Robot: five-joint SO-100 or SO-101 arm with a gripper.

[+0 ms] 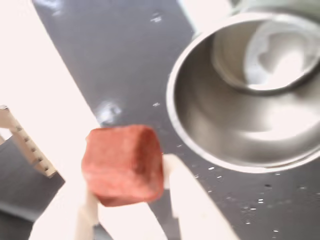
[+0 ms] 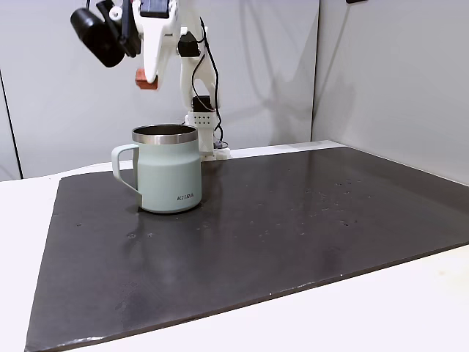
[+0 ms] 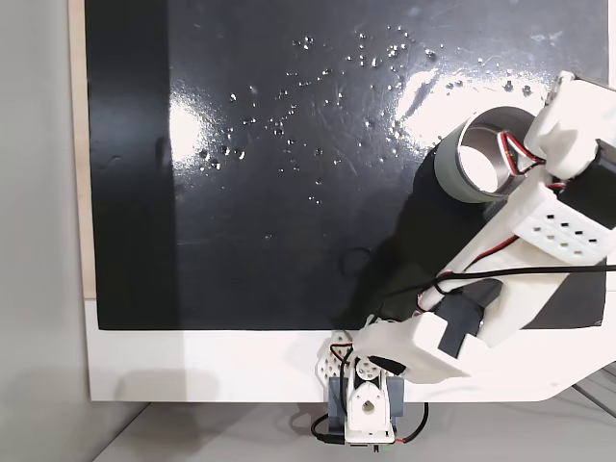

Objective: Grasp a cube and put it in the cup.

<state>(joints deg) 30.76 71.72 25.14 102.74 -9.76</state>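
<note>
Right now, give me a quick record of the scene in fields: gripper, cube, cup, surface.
gripper: the gripper is raised in the air, shut on the cube
cube: the reddish-brown cube is held between the fingers, above the cup's rim level and a little left of its opening in a fixed view
cup: the mint-green cup stands upright on the mat, handle to the left in that view, nothing seen inside it in the wrist view
surface: dark mat on a white table

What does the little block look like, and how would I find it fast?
Find the big dark mat on the white table, then the mint-green cup standing on it. Look up above the cup: the white arm's end effector pinches a tiny reddish-brown cube in the air. It is the one red thing there.
</note>
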